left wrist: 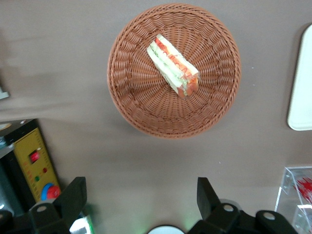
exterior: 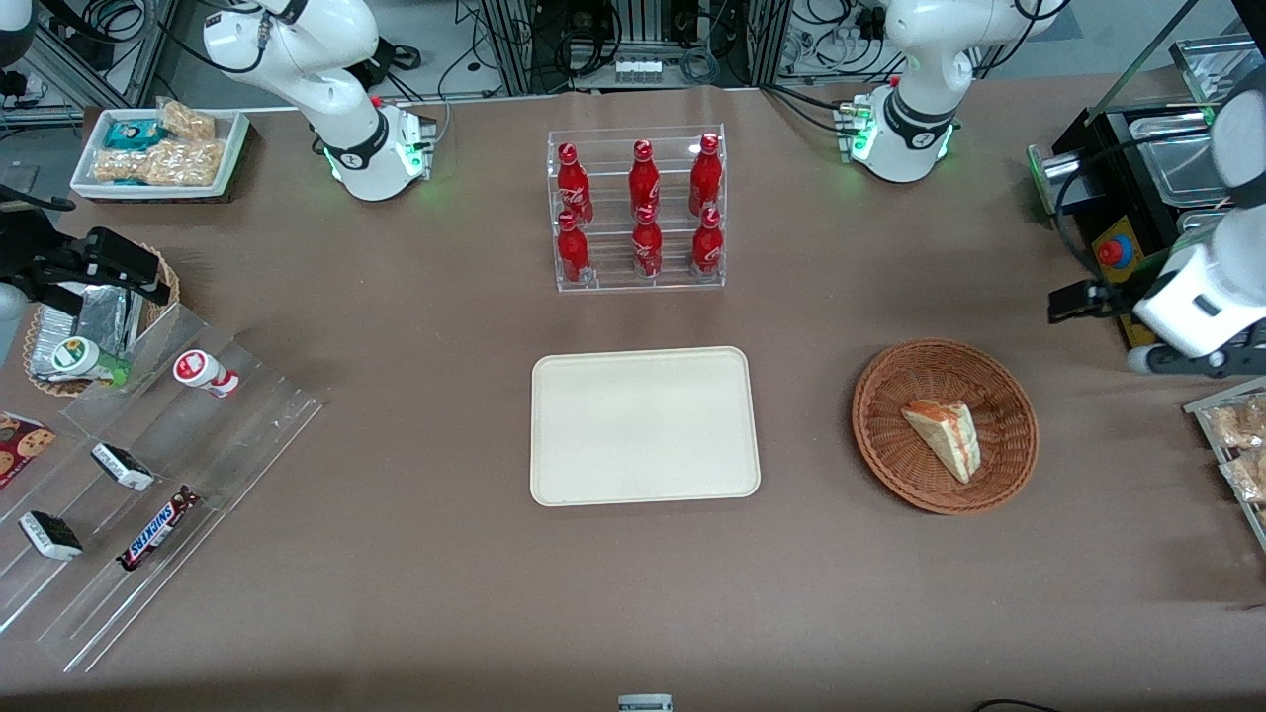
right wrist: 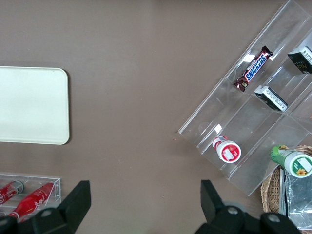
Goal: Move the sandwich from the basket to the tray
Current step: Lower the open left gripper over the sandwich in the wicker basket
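Note:
The sandwich [exterior: 945,435], a pale bread wedge with red and green filling, lies in the round reddish-brown wicker basket [exterior: 870,396] toward the working arm's end of the table. The left wrist view shows the sandwich [left wrist: 173,66] inside the basket [left wrist: 126,97] from above. The cream tray [exterior: 643,425] lies empty at the table's middle, beside the basket; its edge shows in the left wrist view [left wrist: 301,87]. My left gripper [exterior: 1073,300] hangs high above the table, a little farther from the front camera than the basket. It is open and empty [left wrist: 140,195].
A clear rack of red cola bottles [exterior: 638,213] stands farther back than the tray. A black control box with a red button [exterior: 1113,247] sits near the gripper. A bin of snacks [exterior: 1236,445] lies beside the basket. Clear snack racks [exterior: 148,475] lie toward the parked arm's end.

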Controlling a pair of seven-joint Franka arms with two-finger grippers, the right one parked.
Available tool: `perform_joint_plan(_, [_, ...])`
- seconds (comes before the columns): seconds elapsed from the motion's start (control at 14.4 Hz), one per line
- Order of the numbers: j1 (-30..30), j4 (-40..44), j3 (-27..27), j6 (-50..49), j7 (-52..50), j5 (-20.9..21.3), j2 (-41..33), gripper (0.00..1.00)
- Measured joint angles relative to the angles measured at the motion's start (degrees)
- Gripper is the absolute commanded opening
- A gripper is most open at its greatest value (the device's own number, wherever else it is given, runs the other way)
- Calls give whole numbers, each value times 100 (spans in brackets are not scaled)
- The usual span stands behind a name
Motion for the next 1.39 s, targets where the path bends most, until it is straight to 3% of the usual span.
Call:
perform_joint_plan(0.28, [-7, -1334, -72, 1466, -357, 0, -79, 100])
perform_joint_plan(0.56, [-87, -2436, -374, 3061, -1990, 0, -9, 100])
perform_joint_plan(0.77, [-149, -2588, -403, 3781, -3272, 0, 313, 100])
perform_joint_plan(1.11, [-142, -2576, -370, 4942, -4440, 0, 933, 99])
perform_joint_plan(1.18, [-140, -2562, -365, 5047, -4515, 0, 1047, 83])
perform_joint_plan(1.32, [-136, -2490, -351, 5139, -4601, 0, 1235, 18])
perform_joint_plan(1.39, [-129, -2449, -341, 5148, -4627, 0, 1287, 7])
